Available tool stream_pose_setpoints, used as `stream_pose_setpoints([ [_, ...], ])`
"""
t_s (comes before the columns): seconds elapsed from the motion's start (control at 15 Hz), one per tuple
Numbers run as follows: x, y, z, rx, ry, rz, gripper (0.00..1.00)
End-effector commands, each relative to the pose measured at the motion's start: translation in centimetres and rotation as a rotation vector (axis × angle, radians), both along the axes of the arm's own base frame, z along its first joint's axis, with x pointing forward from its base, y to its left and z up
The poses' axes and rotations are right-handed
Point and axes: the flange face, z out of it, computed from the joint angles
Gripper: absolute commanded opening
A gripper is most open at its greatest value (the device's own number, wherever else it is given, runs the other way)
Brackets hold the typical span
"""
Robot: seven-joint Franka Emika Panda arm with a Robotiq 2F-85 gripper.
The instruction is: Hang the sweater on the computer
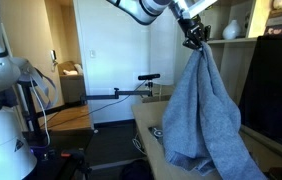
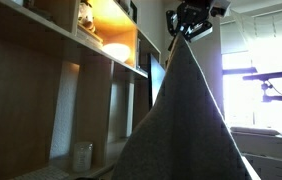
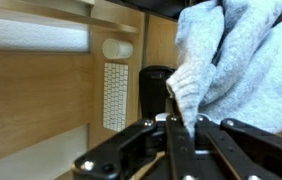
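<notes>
The grey-blue sweater (image 1: 203,115) hangs in long folds from my gripper (image 1: 194,38), which is shut on its top and holds it high above the desk. An exterior view shows the sweater (image 2: 186,120) as a wide cone under the gripper (image 2: 188,24). In the wrist view the knit sweater (image 3: 236,55) bunches between the fingers of the gripper (image 3: 181,120). The computer (image 1: 273,85), a large black monitor, stands just to the right of the hanging sweater; in an exterior view the computer (image 2: 155,80) shows as a dark edge beside the shelf.
A wooden shelf unit (image 2: 61,90) with a lit compartment holding a bowl (image 2: 115,51) stands behind the desk. On the desk below lie a white keyboard (image 3: 115,96) and a white jar (image 3: 118,48). The white base of my arm and a tripod arm (image 1: 131,92) stand beside it.
</notes>
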Motion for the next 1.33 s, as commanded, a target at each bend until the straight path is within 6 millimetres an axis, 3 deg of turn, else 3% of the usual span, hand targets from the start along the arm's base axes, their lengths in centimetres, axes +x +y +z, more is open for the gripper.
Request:
stream_pose_setpoints([
  [0.0,0.0,0.1,0.0,-0.001,0.003,0.0,0.06],
  [0.67,0.4,0.3,0.4,-0.011,-0.01,-0.005,0.03],
  [1.27,0.6,-1.0,2.8,-0.171,0.252,-0.01,0.03],
])
